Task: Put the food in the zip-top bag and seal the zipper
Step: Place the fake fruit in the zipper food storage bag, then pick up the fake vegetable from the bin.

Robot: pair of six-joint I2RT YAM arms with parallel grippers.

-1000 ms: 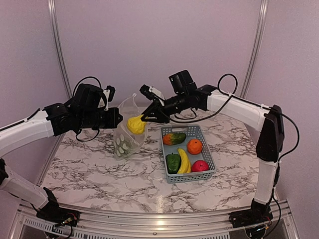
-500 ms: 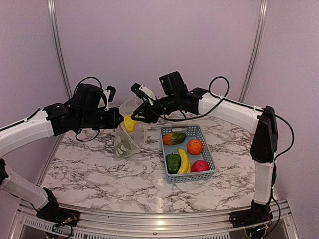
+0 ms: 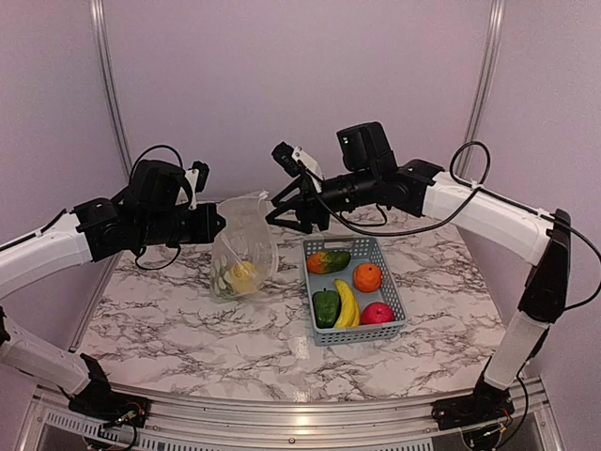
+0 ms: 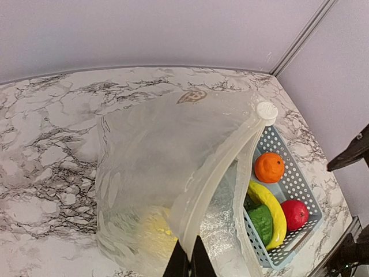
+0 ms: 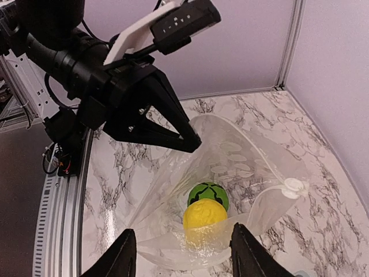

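Note:
The zip-top bag [image 3: 246,240] hangs open, its bottom on the table. My left gripper [image 3: 220,225] is shut on its mouth edge; the left wrist view shows the fingertips [image 4: 188,264] pinching the zipper strip [image 4: 218,170], with the white slider [image 4: 266,111] at the far end. A yellow piece [image 5: 204,217] and a round green piece [image 5: 208,194] lie inside the bag. My right gripper [image 3: 286,218] is open and empty, above and just right of the bag's mouth. Its fingers [image 5: 123,256] frame the opening in the right wrist view.
The light-blue basket [image 3: 358,337] stands right of the bag. It holds a red-green piece [image 3: 329,260], an orange [image 3: 367,276], a green pepper [image 3: 326,307], a banana [image 3: 347,303] and an apple [image 3: 377,313]. Walls close the back and sides.
My right gripper carried the yellow piece into the bag's mouth, opened and drew back up to the right. The yellow piece now lies at the bag's bottom.

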